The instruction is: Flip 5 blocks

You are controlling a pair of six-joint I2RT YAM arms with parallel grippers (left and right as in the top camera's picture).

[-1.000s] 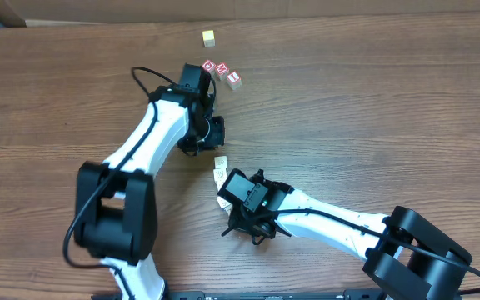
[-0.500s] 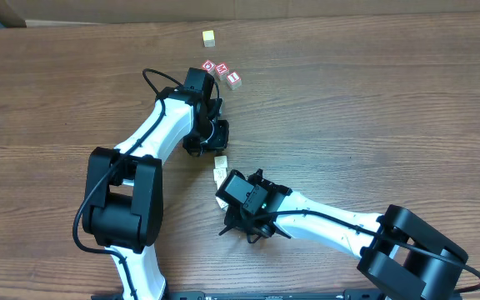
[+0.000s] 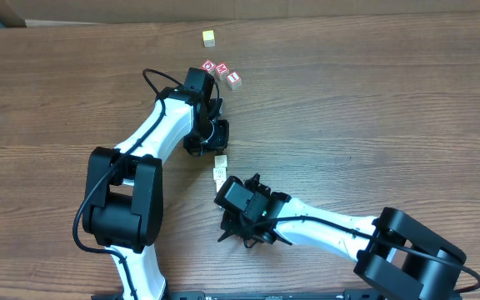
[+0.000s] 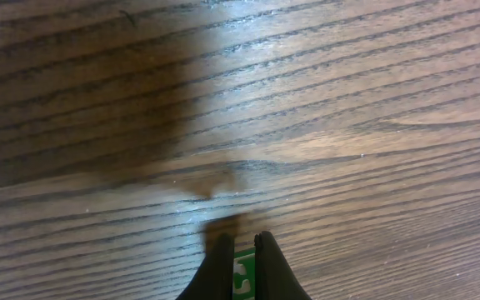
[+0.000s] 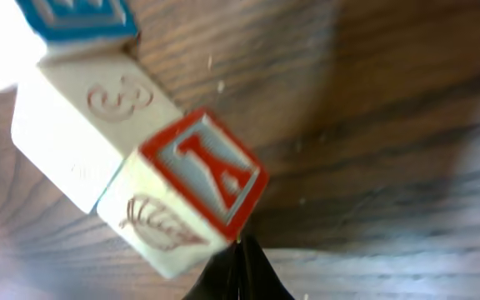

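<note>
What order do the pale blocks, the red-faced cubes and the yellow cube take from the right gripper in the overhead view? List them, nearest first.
1. The pale blocks: just ahead of the right gripper, mid-table.
2. The red-faced cubes: farther back.
3. The yellow cube: farthest, near the back edge.

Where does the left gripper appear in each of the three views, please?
Overhead: left gripper left of centre, just above the pale blocks.
Left wrist: its fingers at bottom centre.
Right wrist: not in it.
Shared landmark: the wood-grain table.
</note>
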